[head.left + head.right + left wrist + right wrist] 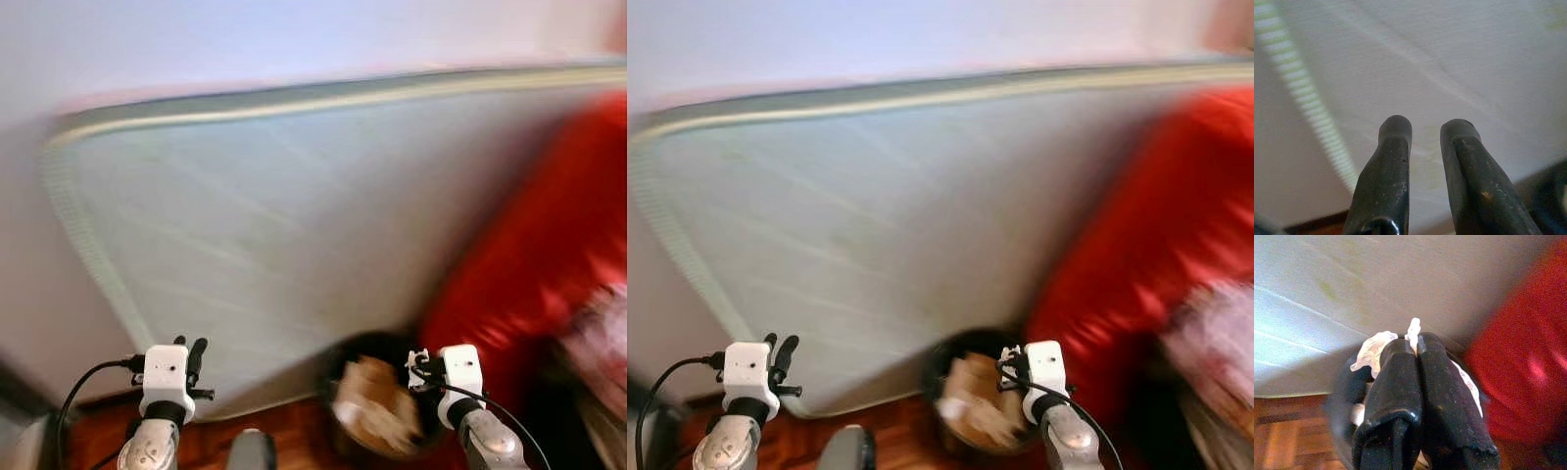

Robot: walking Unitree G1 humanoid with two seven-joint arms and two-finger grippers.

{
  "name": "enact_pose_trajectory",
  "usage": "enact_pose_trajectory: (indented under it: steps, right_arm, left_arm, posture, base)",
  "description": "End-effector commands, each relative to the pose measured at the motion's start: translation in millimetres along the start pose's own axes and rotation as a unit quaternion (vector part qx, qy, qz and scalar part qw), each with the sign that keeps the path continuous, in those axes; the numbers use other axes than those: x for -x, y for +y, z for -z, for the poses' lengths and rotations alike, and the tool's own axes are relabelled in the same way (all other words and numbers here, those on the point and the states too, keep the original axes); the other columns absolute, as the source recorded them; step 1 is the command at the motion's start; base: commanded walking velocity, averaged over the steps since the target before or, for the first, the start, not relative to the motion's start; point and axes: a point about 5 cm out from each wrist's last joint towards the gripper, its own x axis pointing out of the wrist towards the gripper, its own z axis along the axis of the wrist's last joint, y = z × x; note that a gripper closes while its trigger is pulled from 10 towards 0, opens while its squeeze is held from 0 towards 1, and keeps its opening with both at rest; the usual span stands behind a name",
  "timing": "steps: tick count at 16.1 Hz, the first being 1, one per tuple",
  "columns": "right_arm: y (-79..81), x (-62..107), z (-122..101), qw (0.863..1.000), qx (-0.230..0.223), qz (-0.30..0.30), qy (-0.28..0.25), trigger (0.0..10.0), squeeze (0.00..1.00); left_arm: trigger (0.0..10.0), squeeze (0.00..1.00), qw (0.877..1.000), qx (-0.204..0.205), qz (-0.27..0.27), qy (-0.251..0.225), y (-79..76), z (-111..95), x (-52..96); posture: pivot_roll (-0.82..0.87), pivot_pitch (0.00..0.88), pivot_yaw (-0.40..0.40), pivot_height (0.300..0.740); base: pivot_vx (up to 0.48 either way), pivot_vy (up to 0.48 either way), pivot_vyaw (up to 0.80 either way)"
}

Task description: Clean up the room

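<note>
1. Pale grey-green fabric covers a mattress (pixel 294 225) that leans on its edge against a light wall (pixel 196 39), its piped border running along the top and curving down at the robot's left. The head views are blurred.
2. Reddish-brown wooden floor (pixel 294 431) shows in a narrow strip below the mattress's lower edge.
3. A large red mass (pixel 549 245) stands to the right, against the mattress; the blur hides what it is.
4. A dark round bin (pixel 377 401) sits on the floor between the mattress's lower edge and the red mass, holding crumpled brown and pale material.
5. The right hand (pixel 1417 345) hangs just above the bin, its fingers pressed together on a scrap of white paper (pixel 1376 347) that sticks out at the tips.
6. The left hand (pixel 1425 129) is raised before the mattress face, its fingers slightly spread with nothing between them.
7. Open floor is scant: the wall and mattress close the front, the red mass the right.
</note>
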Motion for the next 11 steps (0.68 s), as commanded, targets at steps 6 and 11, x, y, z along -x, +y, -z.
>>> enact_pose_trajectory:
  steps: [6,11]
  right_arm:
    - [6.6,-6.6,-5.7,1.0,-0.004,-0.005,0.003,10.0,0.0]
    - [4.6,-9.2,1.2,0.998,-0.011,0.024,0.055,10.0,0.0]
  left_arm:
    - [10.0,0.0,1.0,0.001,0.011,-0.001,-0.5,-3.7,4.0]
    - [10.0,0.0,0.999,0.035,0.003,-0.022,0.2,-20.9,8.1]
  posture:
    - [0.14,0.0,-0.008,0.634]
    - [0.17,0.0,0.007,0.634]
  base:
    - [0.141,0.0,0.0]
    - [0.0,0.0,0.0]
